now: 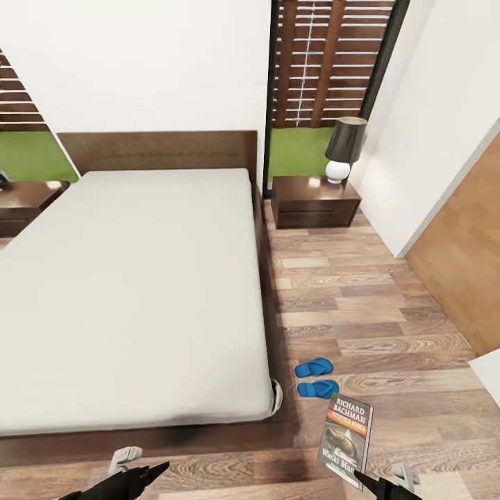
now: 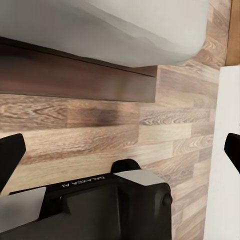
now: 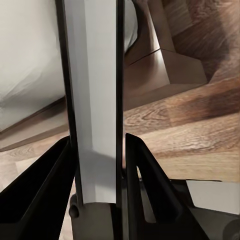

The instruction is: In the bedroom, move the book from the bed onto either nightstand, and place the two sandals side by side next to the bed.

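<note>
We see the bed (image 1: 132,292) filling the left half of the head view: a smooth, matte light-grey mattress with rounded corners on a dark-brown wood frame, backed by a flat headboard. A nightstand (image 1: 314,201), boxy and reddish-brown with a glossy top, stands at upper centre-right just beside the bed, carrying a lamp (image 1: 344,149) with a dark shade and a round white base. A second nightstand (image 1: 24,205) shows at the left edge. The floor (image 1: 375,298) is plank wood with a streaky grain in mixed browns.

The two sandals (image 1: 316,378), bright blue and flat, lie side by side on the floor close to the bed's near right corner.

The book (image 1: 346,439) is at lower right of the head view, a thin paperback with white lettering and an orange band, held upright and slightly tilted above the floor. In the right wrist view our right hand (image 3: 96,170) has its dark fingers closed narrowly on the book's pale page edge.

Our left hand (image 2: 120,150) hangs low over the planks beside the bed frame, its fingers spread wide and holding nothing.
</note>
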Robot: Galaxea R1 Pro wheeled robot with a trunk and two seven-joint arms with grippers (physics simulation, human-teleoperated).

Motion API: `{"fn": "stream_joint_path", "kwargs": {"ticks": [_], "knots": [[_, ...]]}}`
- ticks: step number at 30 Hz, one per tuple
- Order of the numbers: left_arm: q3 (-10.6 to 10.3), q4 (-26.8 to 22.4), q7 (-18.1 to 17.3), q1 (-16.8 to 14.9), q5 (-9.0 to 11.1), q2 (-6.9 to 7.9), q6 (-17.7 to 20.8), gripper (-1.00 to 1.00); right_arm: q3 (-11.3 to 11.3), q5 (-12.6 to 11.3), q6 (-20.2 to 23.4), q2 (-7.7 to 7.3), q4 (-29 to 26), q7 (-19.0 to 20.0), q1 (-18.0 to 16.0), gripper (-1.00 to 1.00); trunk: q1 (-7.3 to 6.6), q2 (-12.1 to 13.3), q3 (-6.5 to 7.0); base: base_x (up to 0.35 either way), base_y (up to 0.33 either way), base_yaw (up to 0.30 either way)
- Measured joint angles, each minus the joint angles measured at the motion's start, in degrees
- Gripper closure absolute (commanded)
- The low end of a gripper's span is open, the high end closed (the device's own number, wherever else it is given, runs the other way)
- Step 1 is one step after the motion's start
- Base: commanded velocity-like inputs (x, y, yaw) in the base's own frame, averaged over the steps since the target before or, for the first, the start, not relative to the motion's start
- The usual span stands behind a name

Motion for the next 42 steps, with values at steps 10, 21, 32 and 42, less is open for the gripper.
{"fn": "stream_joint_path", "kwargs": {"ticks": [10,21,32,42], "knots": [[0.0,0.0,0.0,0.0,0.0,0.00,-0.1,-1.00,0.0,0.0,0.0,0.03,0.0,0.0,0.0,1.00,0.00,0.0,0.94,0.000,0.000,0.000],[0.0,0.1,-0.1,0.0,0.0,0.00,0.1,-1.00,0.0,0.0,-0.1,0.00,0.0,-0.3,0.0,1.00,0.00,0.0,1.97,0.000,0.000,0.000],[0.0,0.1,-0.1,0.0,0.1,0.00,0.1,-1.00,0.0,0.0,-0.1,0.03,0.0,-0.3,0.0,1.00,0.00,0.0,3.00,0.000,0.000,0.000],[-0.1,0.1,-0.1,0.0,0.1,0.00,0.1,-1.00,0.0,0.0,-0.1,0.02,0.0,-0.4,0.0,1.00,0.00,0.0,3.94,0.000,0.000,0.000]]}}
